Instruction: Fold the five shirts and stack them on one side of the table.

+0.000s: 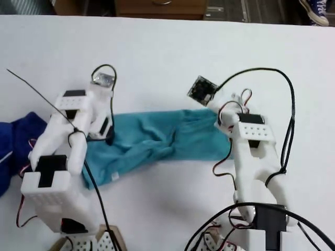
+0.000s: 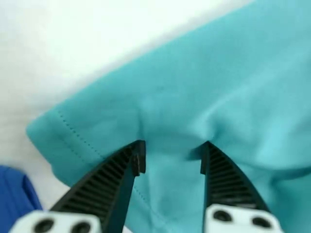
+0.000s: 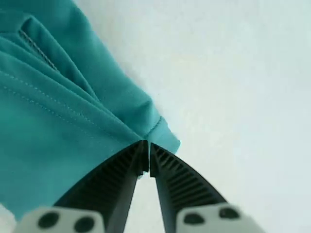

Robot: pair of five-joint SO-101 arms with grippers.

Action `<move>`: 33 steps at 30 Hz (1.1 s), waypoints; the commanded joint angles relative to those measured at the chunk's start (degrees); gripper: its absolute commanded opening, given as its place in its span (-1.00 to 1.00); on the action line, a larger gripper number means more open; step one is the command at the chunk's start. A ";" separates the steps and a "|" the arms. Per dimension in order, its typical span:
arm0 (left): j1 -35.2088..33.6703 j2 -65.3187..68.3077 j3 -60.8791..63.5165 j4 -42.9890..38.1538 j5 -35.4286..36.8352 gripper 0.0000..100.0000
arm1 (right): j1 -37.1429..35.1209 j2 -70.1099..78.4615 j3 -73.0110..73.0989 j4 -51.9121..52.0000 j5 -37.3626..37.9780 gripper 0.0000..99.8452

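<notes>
One teal shirt [image 1: 157, 141] lies rumpled and stretched sideways across the middle of the white worktop [image 1: 157, 52], between the two arms. At its left end, the left pincer [image 2: 172, 158] stands wide, both tips pressed down into the cloth near a stitched hem. At its right end, the right pincer [image 3: 147, 160] is closed tight, pinching a folded hem corner. A blue shirt [image 1: 15, 141] lies bunched at the worktop's left edge.

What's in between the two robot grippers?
The teal shirt lies stretched between the left gripper and the right gripper, as the high view shows.
</notes>
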 commanded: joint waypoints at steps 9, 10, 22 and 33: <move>1.32 -11.16 -12.00 12.66 0.00 -0.59 | -8.13 0.04 -2.73 18.86 -2.46 -0.96; 2.11 -12.13 -13.85 15.03 0.00 -0.59 | -8.40 0.13 -2.64 19.47 -2.46 -0.96; 16.44 -14.59 -9.27 24.53 2.81 -0.59 | -7.08 0.66 -1.93 20.26 -2.37 -0.96; 14.33 -14.59 8.75 12.13 -0.53 -0.59 | -3.47 0.57 1.41 20.18 -1.93 -0.96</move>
